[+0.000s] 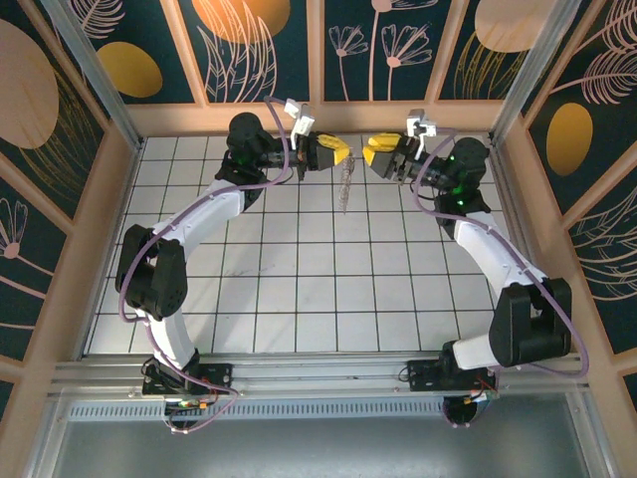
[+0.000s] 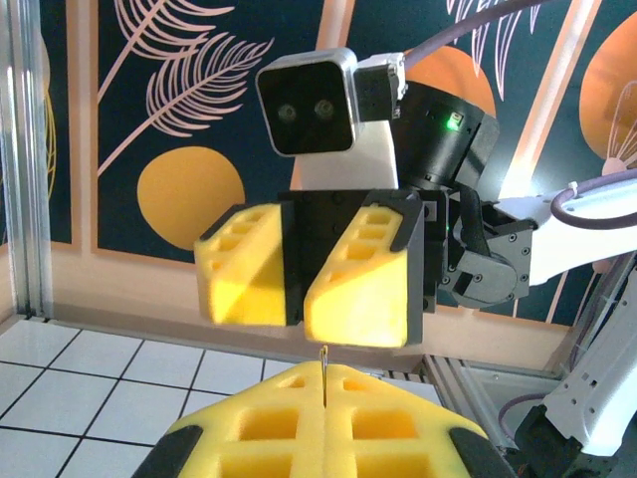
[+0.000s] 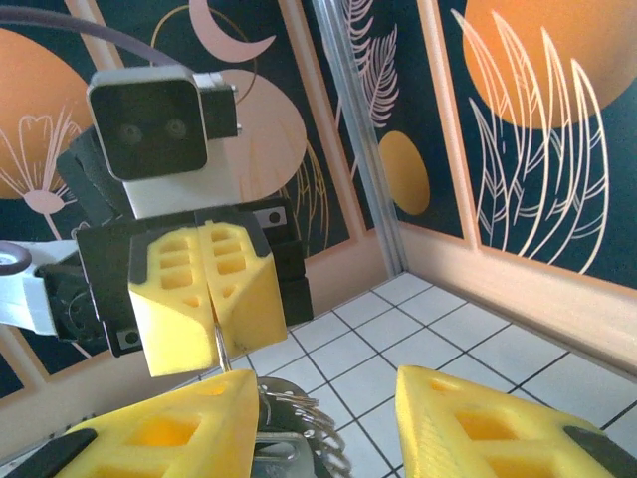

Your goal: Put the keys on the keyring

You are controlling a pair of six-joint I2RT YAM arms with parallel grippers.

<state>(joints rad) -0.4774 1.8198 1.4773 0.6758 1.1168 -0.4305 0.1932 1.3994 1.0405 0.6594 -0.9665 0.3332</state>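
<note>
- Over the far rows of the white-tiled bench (image 1: 299,289), two white-and-black arms curve inward. Their yellow-padded tools face each other tip to tip, near but not touching.
- The left tool (image 1: 346,155) has its yellow foam fingers pressed together. In its own wrist view (image 2: 323,398), a thin sliver of metal stands up out of the seam between them.
- That sliver is part of the thin pale silvery metal keyring (image 1: 345,187), clamped by the left tool at its upper edge. The rest hangs free below the fingertips, above the tiles. From above it reads as a slim pale streak between the two tools (closer to the left one).
- From the right wrist, the left tool (image 3: 212,339) shows a fine wire dropping from its closed fingers to the keyring (image 3: 294,413), a bunch of silvery loops. Whether any of the small metal keys hang in that bunch I cannot tell.
- The right tool (image 1: 367,152) has its fingers apart and grips nothing. The gap is plain both in its own view (image 3: 328,398) and from the left wrist (image 2: 299,309).
- Dark blue wall panels with orange discs and pale leaf drawings (image 1: 129,60) enclose the bench behind and at both sides.
</note>
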